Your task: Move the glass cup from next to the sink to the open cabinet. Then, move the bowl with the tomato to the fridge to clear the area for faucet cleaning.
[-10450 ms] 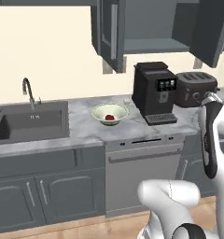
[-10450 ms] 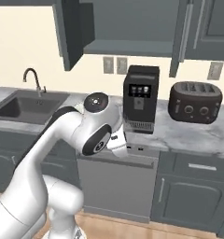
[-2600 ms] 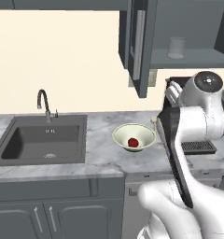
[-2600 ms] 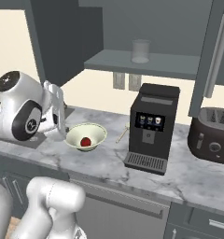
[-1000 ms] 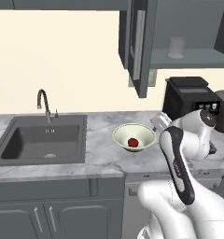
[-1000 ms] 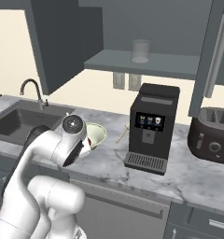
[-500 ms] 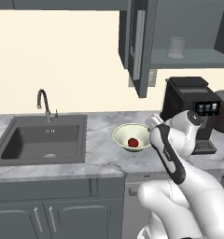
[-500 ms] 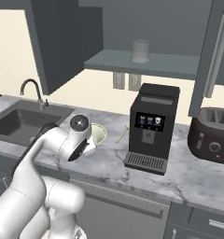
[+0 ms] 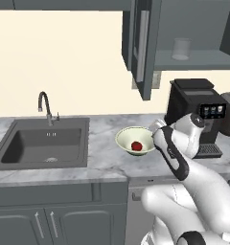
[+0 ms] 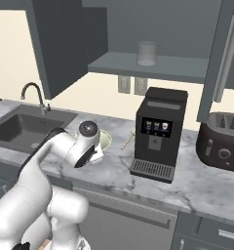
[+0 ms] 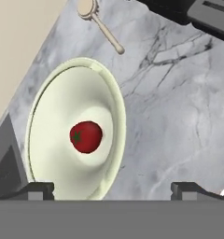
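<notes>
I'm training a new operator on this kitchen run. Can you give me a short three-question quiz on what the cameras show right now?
1. True or false: the glass cup stands on the open cabinet's shelf.
2. What lies inside the bowl?
A. a lemon
B. a tomato
C. nothing
3. Fill in: the wooden spoon lies on the counter between the bowl and the ____.

Key:
1. True.
2. B: the tomato sits at the bowl's centre.
3. Coffee machine. In the hand view the gripper hangs over the bowl's rim, fingers spread wide, holding nothing.
</notes>
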### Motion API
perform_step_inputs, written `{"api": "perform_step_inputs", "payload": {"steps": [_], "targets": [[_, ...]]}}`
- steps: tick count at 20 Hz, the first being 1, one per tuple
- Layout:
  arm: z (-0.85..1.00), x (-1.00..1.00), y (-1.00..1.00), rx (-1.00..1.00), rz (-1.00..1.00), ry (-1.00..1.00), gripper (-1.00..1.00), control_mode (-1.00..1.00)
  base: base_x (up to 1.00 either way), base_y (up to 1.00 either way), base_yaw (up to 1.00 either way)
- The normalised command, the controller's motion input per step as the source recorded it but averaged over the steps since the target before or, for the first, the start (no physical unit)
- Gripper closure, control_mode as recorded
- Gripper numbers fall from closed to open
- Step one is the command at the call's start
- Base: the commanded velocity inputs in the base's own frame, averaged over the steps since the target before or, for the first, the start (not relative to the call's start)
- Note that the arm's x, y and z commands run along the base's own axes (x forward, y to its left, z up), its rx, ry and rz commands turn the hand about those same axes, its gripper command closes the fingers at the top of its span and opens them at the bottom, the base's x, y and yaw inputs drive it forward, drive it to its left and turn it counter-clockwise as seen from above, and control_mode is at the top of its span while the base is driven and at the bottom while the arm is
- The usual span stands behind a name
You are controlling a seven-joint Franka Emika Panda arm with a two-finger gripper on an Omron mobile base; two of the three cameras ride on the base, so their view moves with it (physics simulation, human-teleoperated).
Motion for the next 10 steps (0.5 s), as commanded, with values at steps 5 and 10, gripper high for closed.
{"api": "perform_step_inputs", "payload": {"steps": [5,10], "targets": [[-0.62,0.05,-0.05,-0.05,0.00,0.00,-1.00,-1.00,0.00,0.00,0.00],[-0.34,0.56,0.00,-0.03,0.00,0.00,-1.00,-1.00,0.00,0.00,0.00]]}}
